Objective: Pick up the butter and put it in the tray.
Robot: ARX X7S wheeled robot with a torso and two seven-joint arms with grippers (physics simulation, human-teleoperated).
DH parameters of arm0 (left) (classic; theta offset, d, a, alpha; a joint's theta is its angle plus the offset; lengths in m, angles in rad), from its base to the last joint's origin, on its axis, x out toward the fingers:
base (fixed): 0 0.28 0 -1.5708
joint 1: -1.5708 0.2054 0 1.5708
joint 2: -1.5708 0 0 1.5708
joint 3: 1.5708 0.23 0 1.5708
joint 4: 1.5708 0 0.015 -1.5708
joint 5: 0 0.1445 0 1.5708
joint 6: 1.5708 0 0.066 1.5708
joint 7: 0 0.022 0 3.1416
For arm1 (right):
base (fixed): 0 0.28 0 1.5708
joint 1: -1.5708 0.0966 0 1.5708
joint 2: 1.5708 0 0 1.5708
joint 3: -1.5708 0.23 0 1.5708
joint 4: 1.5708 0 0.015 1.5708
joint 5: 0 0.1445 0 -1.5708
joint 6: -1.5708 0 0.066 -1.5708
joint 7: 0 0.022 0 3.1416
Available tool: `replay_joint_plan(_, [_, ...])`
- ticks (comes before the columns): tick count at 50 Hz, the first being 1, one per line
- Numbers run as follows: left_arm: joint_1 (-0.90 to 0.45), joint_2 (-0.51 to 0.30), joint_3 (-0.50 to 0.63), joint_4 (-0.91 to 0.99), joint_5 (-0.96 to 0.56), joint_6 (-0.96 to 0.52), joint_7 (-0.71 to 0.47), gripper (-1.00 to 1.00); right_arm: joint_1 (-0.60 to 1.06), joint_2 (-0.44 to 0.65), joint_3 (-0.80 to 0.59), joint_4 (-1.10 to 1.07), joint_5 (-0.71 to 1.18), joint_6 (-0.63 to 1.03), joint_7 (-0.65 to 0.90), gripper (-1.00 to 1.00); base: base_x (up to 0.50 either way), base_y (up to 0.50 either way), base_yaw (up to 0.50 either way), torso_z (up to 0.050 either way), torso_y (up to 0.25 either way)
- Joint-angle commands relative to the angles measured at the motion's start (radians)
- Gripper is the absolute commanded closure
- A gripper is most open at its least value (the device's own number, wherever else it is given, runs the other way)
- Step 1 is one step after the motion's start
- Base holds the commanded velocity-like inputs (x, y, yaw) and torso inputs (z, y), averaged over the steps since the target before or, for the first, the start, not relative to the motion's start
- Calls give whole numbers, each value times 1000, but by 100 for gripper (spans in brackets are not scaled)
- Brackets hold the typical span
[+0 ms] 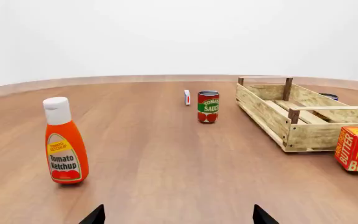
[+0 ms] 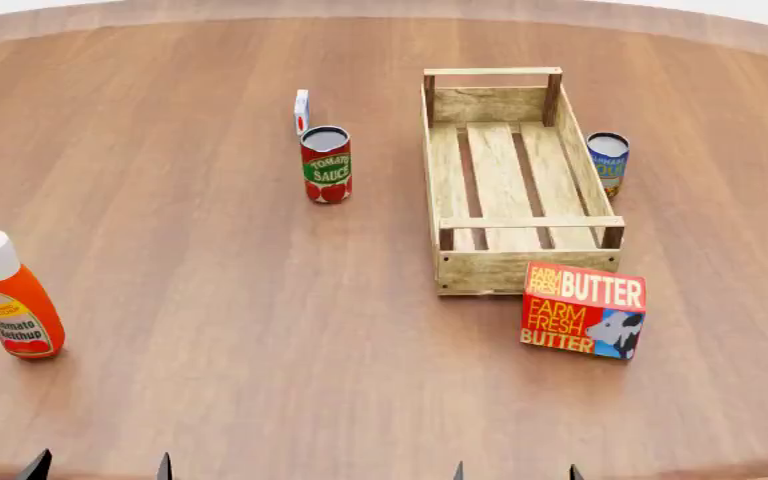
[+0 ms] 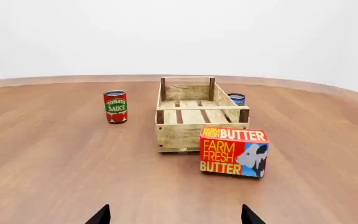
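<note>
Red butter [image 2: 583, 310] lies just beside the tray [image 2: 450, 160]'s near end, ahead of the wide-open right hand [image 3: 175, 215]; left hand [image 1: 177, 215] farther.

Three views over one worktop [image 2: 224, 330]

The head camera looks steeply down from the near edge. Both wrist cameras sit low, facing level across the wood toward the far wall (tool tips poke in at their lower edges). All three share the tray [image 2: 498, 270] [image 1: 272, 119] [image 3: 179, 135], butter [image 2: 582, 310] [image 1: 357, 150] [image 3: 232, 150] and tomato sauce can [image 2: 327, 165] [image 1: 208, 107] [image 3: 115, 107].
</note>
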Motion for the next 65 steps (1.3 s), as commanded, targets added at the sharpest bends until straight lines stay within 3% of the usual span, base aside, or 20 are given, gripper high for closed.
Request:
replay_joint_plan(1, [-3,-117,138,20,-116,-8,-139,-100,-1,17,-22,-12,17,11,22,-100,0,0,0,0,0])
replay_joint_plan(2, [14,-120,154,2,-64,50,-162,-100,-20,16,-30,17,-67,-117,117,-100,0,0,0,0,0])
replay_joint_plan(4, [11,-121,157,-7,-64,53,-163,-100,-15,23,-35,26,-38,-119,122,-100,0,0,0,0,0])
replay_joint_plan(6, [11,-122,160,-6,-67,52,-164,-100,-10,23,-35,87,-22,-233,149,-100,182,-25,0,0,0])
replay_joint_plan(8, [9,-123,162,-10,-67,54,-168,-100,-17,42,-58,56,14,-148,102,-100,477,-62,0,0,0])
replay_joint_plan(23, [10,-136,170,3,-80,50,-183,-100,-24,74,-107,52,15,-152,117,-100,18,-5,0,0,0])
replay_joint_plan(51, [4,-154,191,-7,-93,57,-202,-100,-15,103,-155,65,29,-156,154,-100,11,-500,0,0,0])
replay_joint_plan(52, [4,-155,193,-8,-91,58,-203,-100,-8,103,-155,57,64,-98,134,-100,0,-47,0,0,0])
replay_joint_plan(65, [4,-161,202,-7,-94,61,-213,-100,-20,121,-190,61,26,-147,159,-100,87,0,0,0,0])
